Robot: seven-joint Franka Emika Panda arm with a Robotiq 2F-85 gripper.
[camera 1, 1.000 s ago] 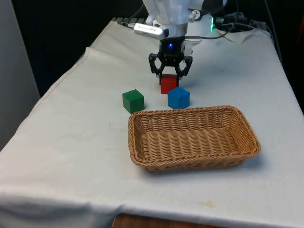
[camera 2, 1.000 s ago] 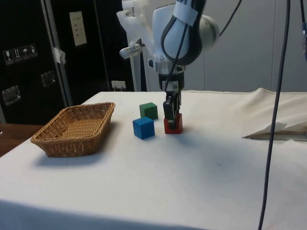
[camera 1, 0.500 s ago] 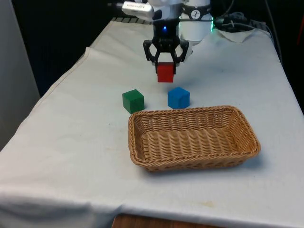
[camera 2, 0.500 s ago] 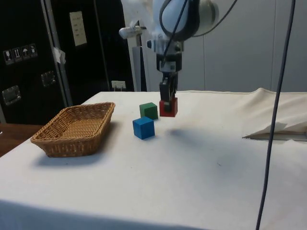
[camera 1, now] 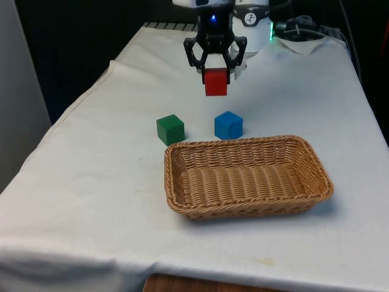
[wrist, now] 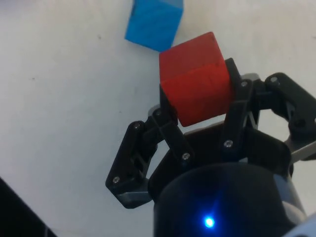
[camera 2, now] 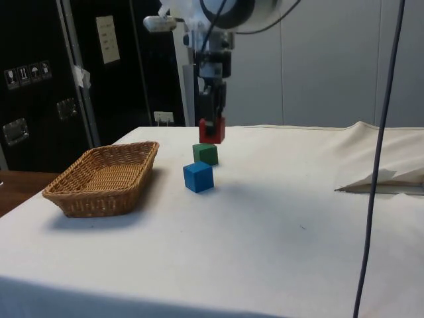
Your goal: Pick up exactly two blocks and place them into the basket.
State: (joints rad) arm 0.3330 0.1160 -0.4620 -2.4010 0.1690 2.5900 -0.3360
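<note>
A: What do we have around the gripper (camera 1: 215,72)?

B: In the front view, below it in the frame, we see the green block (camera 1: 170,129) and the blue block (camera 1: 228,125) standing apart on the white cloth (camera 1: 91,182), each just behind the far rim of the wicker basket (camera 1: 313,167). The green one is near the basket's corner on the front view's left, and the blue one is nearer the middle of that rim. The basket takes up the lower centre of that frame. Nothing lies inside it that we can see.

A: And from the side?

B: In the side view the basket (camera 2: 79,192) is at the left of the frame. The blue block (camera 2: 199,177) and green block (camera 2: 206,154) sit to its right, near the middle.

A: Where is the red block?

B: We see the red block (camera 1: 216,82) in the upper middle of the front view, clamped between the two black fingers and clear of the cloth. In the side view the red block (camera 2: 212,131) hangs just above the green one in the frame. The wrist view shows the red block (wrist: 196,85) tilted a little, one finger (wrist: 173,133) pressed to each side, with the blue block (wrist: 154,23) on the cloth beyond.

A: Shapes and surfaces?

B: All three blocks are plain matte cubes with crisp edges. The basket is rectangular, woven tan wicker with sloping walls. The cloth is smooth with a few creases.
</note>
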